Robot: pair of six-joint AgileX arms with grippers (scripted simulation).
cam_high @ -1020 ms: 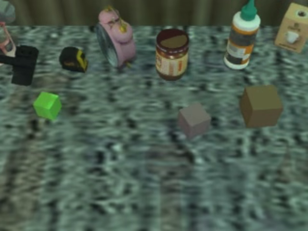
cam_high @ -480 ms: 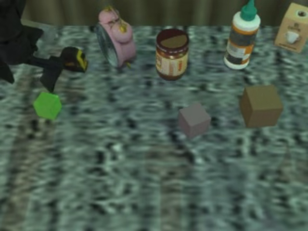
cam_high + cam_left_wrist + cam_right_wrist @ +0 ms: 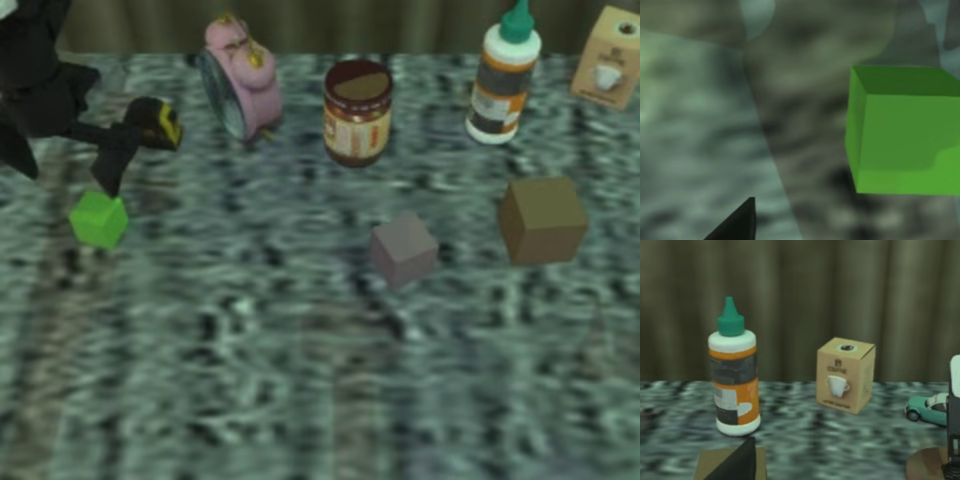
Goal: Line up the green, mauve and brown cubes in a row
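The small lime green cube [image 3: 98,220] sits on the table near the left edge. My left gripper [image 3: 68,165] hangs just behind and above it, open and holding nothing. In the left wrist view the green cube [image 3: 905,130] fills one side, apart from the one dark finger [image 3: 740,225] that shows. The mauve cube [image 3: 403,248] rests right of centre, and the larger brown cube [image 3: 542,218] farther right. The right arm is outside the top view. Its wrist view shows one finger [image 3: 740,462] over the brown cube [image 3: 707,465], set well off centre with nothing held.
Along the back stand a tape measure [image 3: 155,122], a pink alarm clock [image 3: 240,80], a brown jar [image 3: 357,110], a glue bottle [image 3: 503,85] and a tan coffee carton [image 3: 607,58]. A teal toy car [image 3: 927,409] sits off to the right.
My left arm has swung in from the table's left edge, and its gripper now hangs close behind the green cube. The three cubes have stayed in place.
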